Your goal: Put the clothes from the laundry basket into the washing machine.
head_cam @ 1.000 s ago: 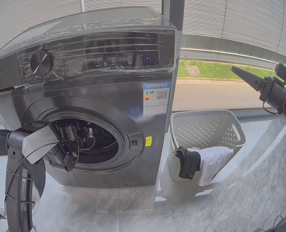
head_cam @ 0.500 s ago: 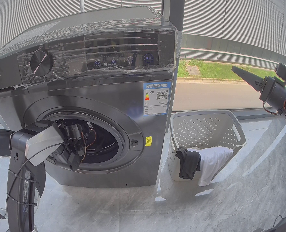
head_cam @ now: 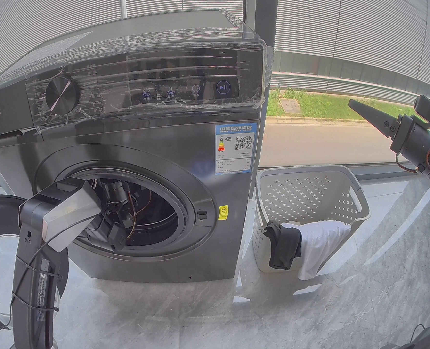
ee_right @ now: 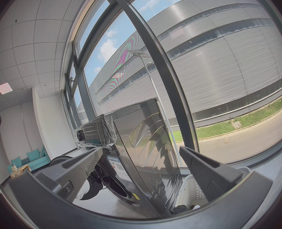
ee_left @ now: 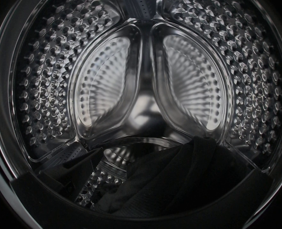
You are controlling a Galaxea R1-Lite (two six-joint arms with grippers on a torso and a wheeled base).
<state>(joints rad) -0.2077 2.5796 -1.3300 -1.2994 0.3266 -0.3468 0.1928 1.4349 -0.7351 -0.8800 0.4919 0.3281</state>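
two fingers of the left gripper (ee_left: 147, 166) stand spread inside the drum (ee_left: 45, 80), a dark garment (ee_left: 185, 178) hanging over the right-hand one. right gripper (ee_right: 139, 150), spread too, hangs at the frame's right edge, well above the laundry basket (head_cam: 312, 185) at lower right; black garment (head_cam: 285, 245) and white garment (head_cam: 321, 248) drape its front rim, just beside the washing machine (head_cam: 176, 136).

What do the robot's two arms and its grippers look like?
The left arm is black with a pale grey panel; thin black cables are tied along it, and reddish wires loop at the wrist. The right arm is dark grey, with red and black wires. The right gripper has two dark wedge-shaped fingers with ribbed inner faces.
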